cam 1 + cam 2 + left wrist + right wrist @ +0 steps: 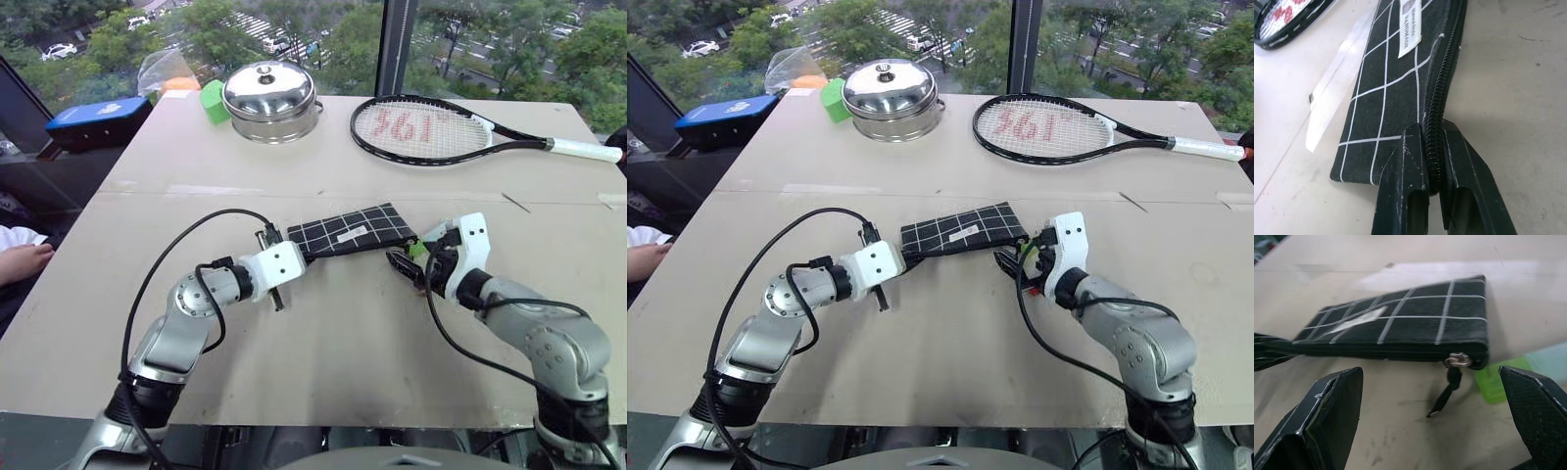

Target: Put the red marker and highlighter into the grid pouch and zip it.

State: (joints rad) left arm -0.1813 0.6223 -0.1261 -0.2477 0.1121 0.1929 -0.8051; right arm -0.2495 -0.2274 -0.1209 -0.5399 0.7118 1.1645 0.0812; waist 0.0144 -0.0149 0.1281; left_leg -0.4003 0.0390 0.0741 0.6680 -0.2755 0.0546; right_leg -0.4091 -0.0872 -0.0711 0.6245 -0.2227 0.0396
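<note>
Right gripper (1430, 421): jaws stand wide apart and hold nothing; it faces the pull end of the grid pouch (353, 231) from just in front of it.
Left gripper (1432, 161): fingers pressed together on the zipper edge at the pouch's other end, pinning that end.
Pouch position: lies mid-table between the two grippers, its held end a little raised off the table (323, 392).
Long axis: runs across the table from the left gripper to the right gripper, so the zipper line (1442, 73) points from one gripper to the other.
Zipper pull (1458, 361): a small metal slider at the corner nearest the right gripper, with the black pull cord (1447, 391) hanging down from it, between the open jaws but touching neither.
Nearer arm: the right one is plainly closer to the pull; the left is at the far end of the zip.
Coming move (judgement): the right gripper needs to close on the cord or slider and draw along the long axis while the left holds the pouch taut.
Highlighter (1493, 379): a light-green shape lies on the table just beside the pull corner, so it looks to be outside the pouch.
Red marker: I cannot tell where it is.
Pouch label (1409, 22): small white tag with dark print, too small to read.
Racket (431, 129): red marks on the strings, possibly digits, not clear.
</note>
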